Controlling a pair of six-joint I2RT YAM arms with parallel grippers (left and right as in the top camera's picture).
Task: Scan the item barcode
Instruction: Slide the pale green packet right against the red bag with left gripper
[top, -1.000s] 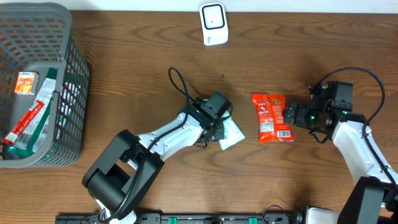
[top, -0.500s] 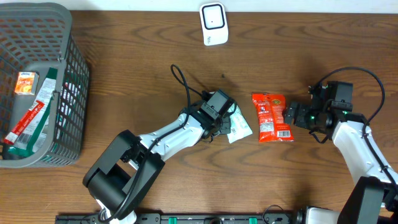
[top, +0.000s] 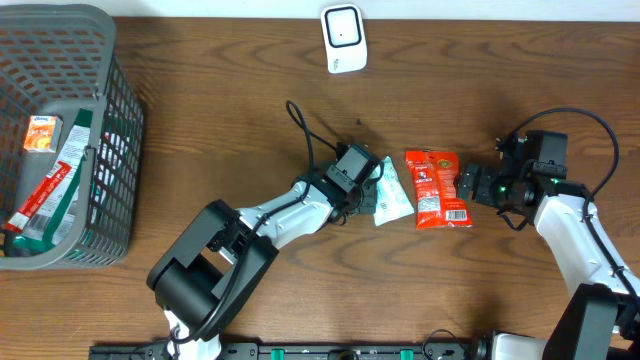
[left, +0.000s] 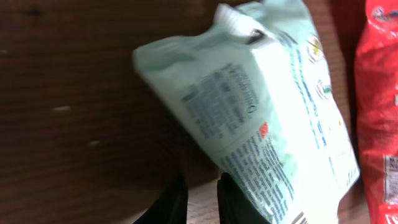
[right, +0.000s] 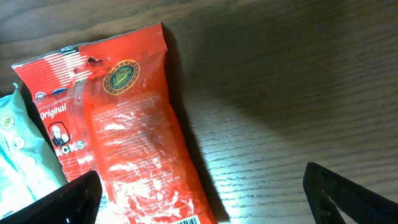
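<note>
My left gripper (top: 371, 190) (left: 202, 186) is shut on the lower edge of a pale green packet (top: 393, 192) (left: 267, 118). The packet stands tilted just off the table, its printed side to the wrist camera and a strip of barcode at its lower corner. Right beside it lies a red snack packet (top: 437, 188) (right: 134, 137), flat, with a white barcode label at its near end. My right gripper (top: 470, 185) (right: 205, 202) is open at that packet's right edge, with nothing between its fingers. The white scanner (top: 343, 38) stands at the table's far edge.
A grey plastic basket (top: 118, 130) with several more packets fills the left end of the table. The left arm's cable (top: 300, 125) loops up behind its wrist. Bare wood lies between the scanner and the two packets.
My left gripper has swung up and to the right, carrying the pale green packet and turning it until it stands beside the red packet. The right arm has not moved.
</note>
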